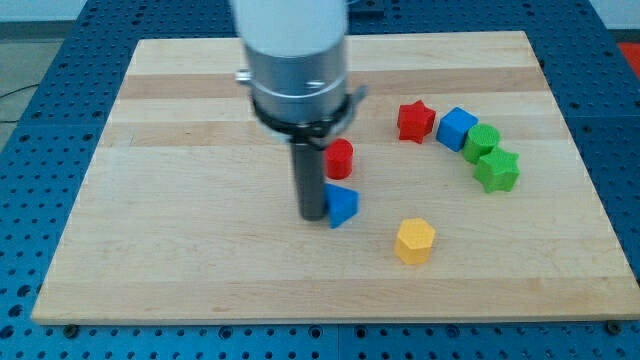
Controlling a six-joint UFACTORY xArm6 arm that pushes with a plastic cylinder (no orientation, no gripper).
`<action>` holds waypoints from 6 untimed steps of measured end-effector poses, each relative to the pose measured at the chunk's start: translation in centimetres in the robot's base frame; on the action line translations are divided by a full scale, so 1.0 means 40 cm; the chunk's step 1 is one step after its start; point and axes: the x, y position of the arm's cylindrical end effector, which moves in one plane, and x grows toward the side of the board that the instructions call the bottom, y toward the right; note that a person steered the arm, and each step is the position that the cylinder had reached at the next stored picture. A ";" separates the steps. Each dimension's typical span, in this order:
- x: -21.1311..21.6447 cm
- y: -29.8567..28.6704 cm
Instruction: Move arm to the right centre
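Note:
My tip (313,214) is the lower end of the dark rod, near the middle of the wooden board (180,250). It stands right beside the left edge of a blue triangular block (342,205); contact cannot be told. A red cylinder (340,159) sits just above that block, right of the rod. A yellow hexagonal block (414,241) lies lower right of the tip. At the view's right are a red star (415,121), a blue cube (457,129), a green cylinder (481,142) and a green star (497,169).
The arm's grey and white body (297,60) hangs over the board's upper middle and hides part of it. Around the board is a blue perforated table (30,200).

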 end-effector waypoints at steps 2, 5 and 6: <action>0.160 0.007; 0.073 0.297; 0.042 0.440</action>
